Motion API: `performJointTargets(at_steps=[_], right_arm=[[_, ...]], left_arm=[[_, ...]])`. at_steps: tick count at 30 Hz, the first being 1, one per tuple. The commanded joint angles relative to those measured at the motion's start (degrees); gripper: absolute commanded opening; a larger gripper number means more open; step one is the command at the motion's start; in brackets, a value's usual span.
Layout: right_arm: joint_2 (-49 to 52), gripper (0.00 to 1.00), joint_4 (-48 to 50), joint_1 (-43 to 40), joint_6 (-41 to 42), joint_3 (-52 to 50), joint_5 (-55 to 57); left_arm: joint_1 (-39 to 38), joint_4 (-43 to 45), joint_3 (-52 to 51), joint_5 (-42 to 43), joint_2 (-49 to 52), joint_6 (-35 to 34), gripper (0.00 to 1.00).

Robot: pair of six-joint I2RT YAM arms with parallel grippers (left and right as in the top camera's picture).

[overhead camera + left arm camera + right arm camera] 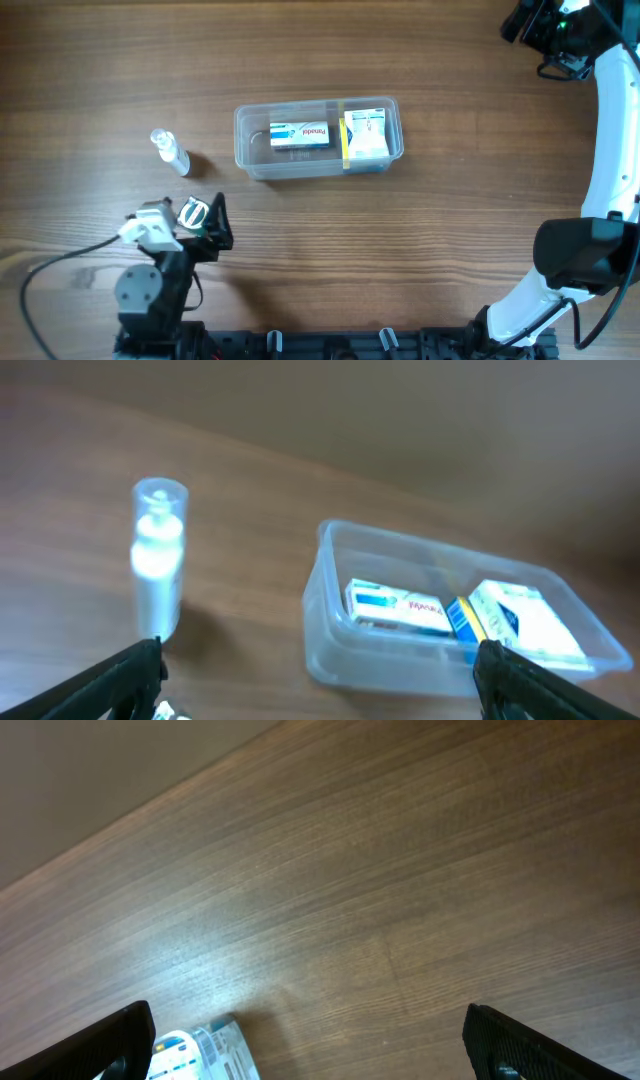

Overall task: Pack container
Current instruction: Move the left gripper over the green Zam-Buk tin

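Note:
The clear plastic container [249, 152] sits mid-table. It holds a white and blue box [300, 133] on the left and a white and yellow box [366, 135] on the right. It also shows in the left wrist view [330, 650]. A small clear spray bottle [170, 152] lies left of it and appears in the left wrist view [157, 560]. My left gripper [205, 215] is open and empty, in front of the bottle and container [320, 660]. My right gripper [535, 22] is open and empty at the far right corner [308, 1020].
A small white and blue printed box [205, 1055] shows at the bottom edge of the right wrist view, near the left finger. A black cable [60, 262] runs over the table at the front left. The right arm [615, 130] curves along the right side.

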Motion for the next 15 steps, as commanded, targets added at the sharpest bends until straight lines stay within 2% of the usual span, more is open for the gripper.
performJointTargets(at_steps=[1,9,12,15], right_arm=[[0.0,1.0,0.0,0.3,1.0,0.2,0.7],[0.0,1.0,0.0,0.3,1.0,0.2,0.8],[0.0,1.0,0.0,0.3,1.0,0.2,0.8],[0.0,1.0,0.0,0.3,1.0,0.2,0.8]], left_arm=[[0.6,-8.7,13.9,-4.1,8.9,-1.6,1.0],[0.6,-33.2,37.9,-0.8,32.2,-1.5,1.0],[0.6,-39.8,41.4,-0.2,39.5,-1.4,1.0],[0.6,-41.2,41.4,-0.2,44.7,-1.1,1.0]])
